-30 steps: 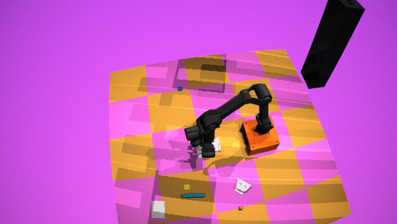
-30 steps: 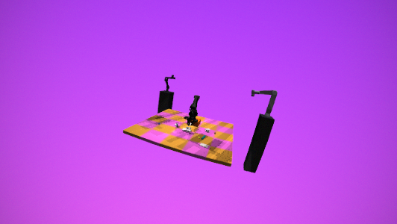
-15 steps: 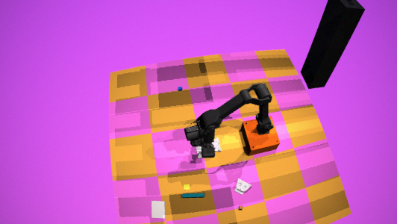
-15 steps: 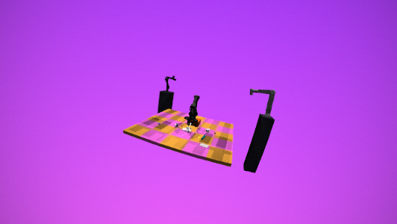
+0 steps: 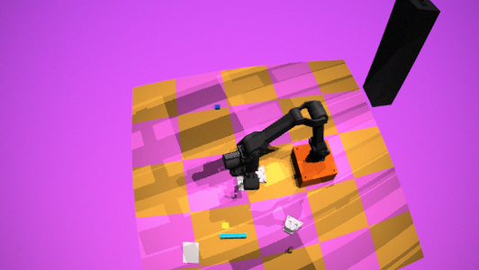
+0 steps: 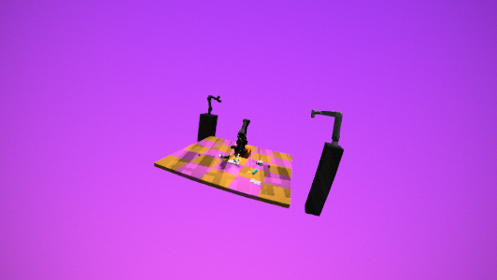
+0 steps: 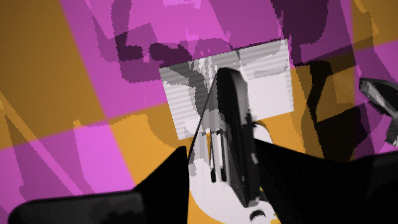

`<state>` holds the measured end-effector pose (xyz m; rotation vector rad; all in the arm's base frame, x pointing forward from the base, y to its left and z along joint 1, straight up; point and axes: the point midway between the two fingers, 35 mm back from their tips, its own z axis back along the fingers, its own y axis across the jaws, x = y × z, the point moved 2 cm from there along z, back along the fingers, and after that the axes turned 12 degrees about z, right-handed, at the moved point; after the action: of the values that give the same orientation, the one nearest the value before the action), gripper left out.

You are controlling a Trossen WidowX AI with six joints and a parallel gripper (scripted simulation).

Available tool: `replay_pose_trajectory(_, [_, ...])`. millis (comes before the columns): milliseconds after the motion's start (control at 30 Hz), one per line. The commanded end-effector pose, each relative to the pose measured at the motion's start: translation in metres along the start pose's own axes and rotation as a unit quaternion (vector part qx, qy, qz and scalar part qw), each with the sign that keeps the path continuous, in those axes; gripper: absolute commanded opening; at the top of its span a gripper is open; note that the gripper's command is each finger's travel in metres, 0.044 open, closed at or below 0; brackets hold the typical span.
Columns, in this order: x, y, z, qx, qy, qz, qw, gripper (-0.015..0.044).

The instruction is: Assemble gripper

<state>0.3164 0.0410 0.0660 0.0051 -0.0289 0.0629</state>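
My gripper (image 5: 251, 182) (image 7: 216, 149) is shut on a long white jaw (image 7: 200, 187) with slots, a dark shaded side and a round hole at its near end. The jaw is over the gripper base (image 5: 261, 175) (image 7: 272, 95), a pale rectangular plate with a rounded part partly hidden behind the jaw. The pins and any contact between them cannot be made out. A grey-white piece (image 7: 382, 100), apparently the other jaw, is apart at the right edge of the wrist view. A small white plate with dark holes (image 5: 293, 224), apparently the housing plate, lies away from the base.
In the top view, a cyan bar (image 5: 233, 236), yellow block (image 5: 225, 225), white slab (image 5: 191, 252) and brown block (image 5: 289, 250) lie in front. A blue cube (image 5: 217, 107) is at the back. The arm stands on an orange pedestal (image 5: 315, 173). Dark columns stand beyond the table.
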Motion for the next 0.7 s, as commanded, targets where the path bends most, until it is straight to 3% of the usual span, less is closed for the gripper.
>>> replay_pose_trajectory(0, [-0.001,0.000,-0.001,0.002,0.001,0.002,1.000,0.0134])
replay_pose_trajectory(667, [0.000,0.001,-0.034,0.002,0.001,0.002,1.000,0.0134])
